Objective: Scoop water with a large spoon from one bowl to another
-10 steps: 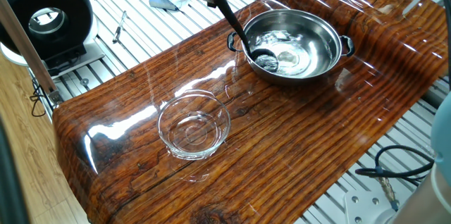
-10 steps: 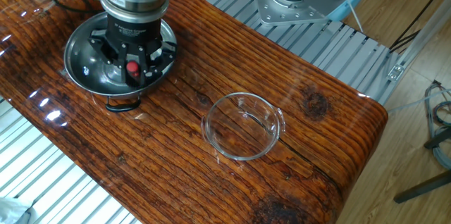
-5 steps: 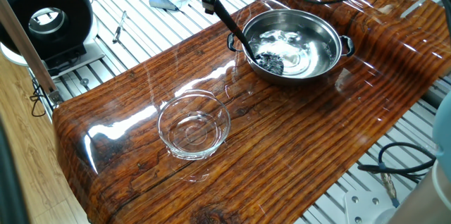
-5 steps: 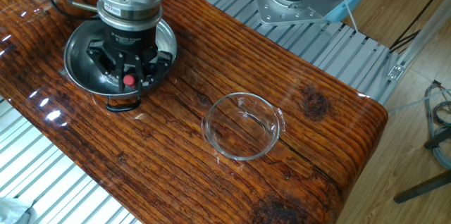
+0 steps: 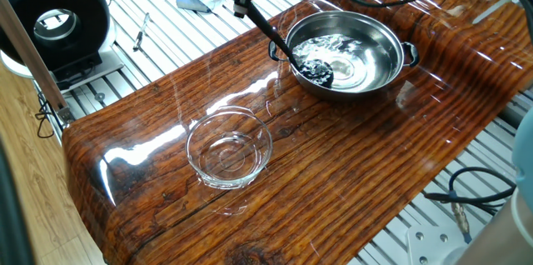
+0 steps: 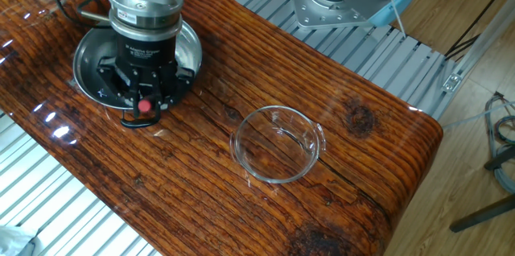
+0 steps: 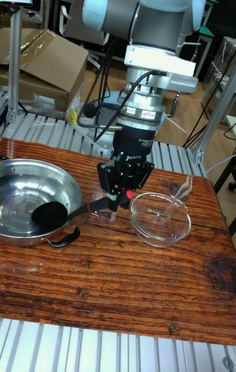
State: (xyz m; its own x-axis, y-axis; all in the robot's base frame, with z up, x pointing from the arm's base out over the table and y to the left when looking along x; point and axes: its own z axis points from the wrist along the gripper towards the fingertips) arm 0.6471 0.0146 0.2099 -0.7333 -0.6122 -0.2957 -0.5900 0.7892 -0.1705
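The two-finger gripper [image 7: 117, 198] is clamped on the handle end of the black plastic ladle [image 7: 65, 212]. Its round scoop sits inside the wide stainless-steel bowl [image 5: 379, 69], in the shiny water [image 5: 350, 58]. The small clear glass bowl [image 5: 229, 148] stands well apart on the wooden table [image 5: 333, 173].

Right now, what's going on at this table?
The arm's gripper is shut on the handle of a black ladle and has its scoop down inside the steel bowl, which holds a shiny pool of water. The handle slants up over the bowl's rim to the gripper. The clear glass bowl sits apart on the wooden table, with nothing clearly visible in it.
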